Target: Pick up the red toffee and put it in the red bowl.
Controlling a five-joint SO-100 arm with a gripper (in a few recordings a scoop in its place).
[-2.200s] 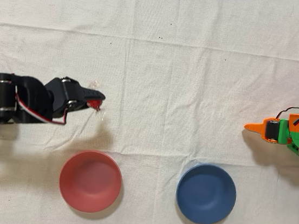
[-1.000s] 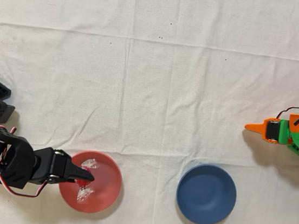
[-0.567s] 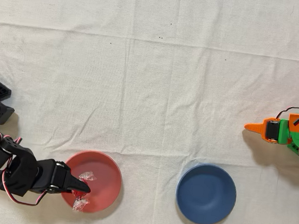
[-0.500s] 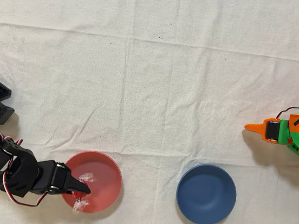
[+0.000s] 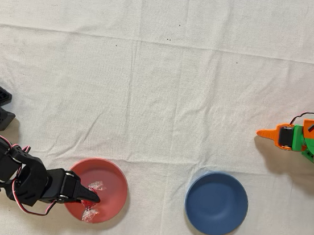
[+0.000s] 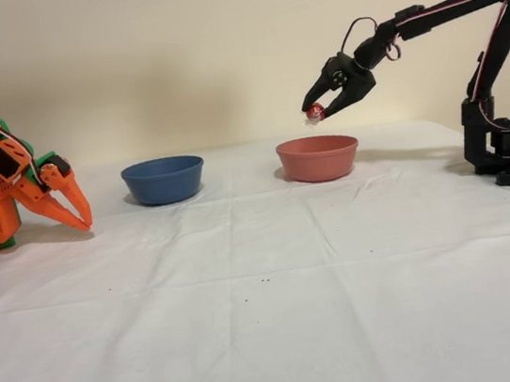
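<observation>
While the gripper pinches it above the red bowl, the red toffee shows shiny foil and clear crinkled ends.

Shiny red toffee pinched aloft, above the upright salmon-red bowl.

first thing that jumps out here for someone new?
The black arm's tool hangs above the red bowl, shut on the red toffee with its crinkly clear wrapper ends. In the overhead view that is bottom left, with a dark blue bowl to its right. An idle orange arm sits at the fixed view's left.
</observation>
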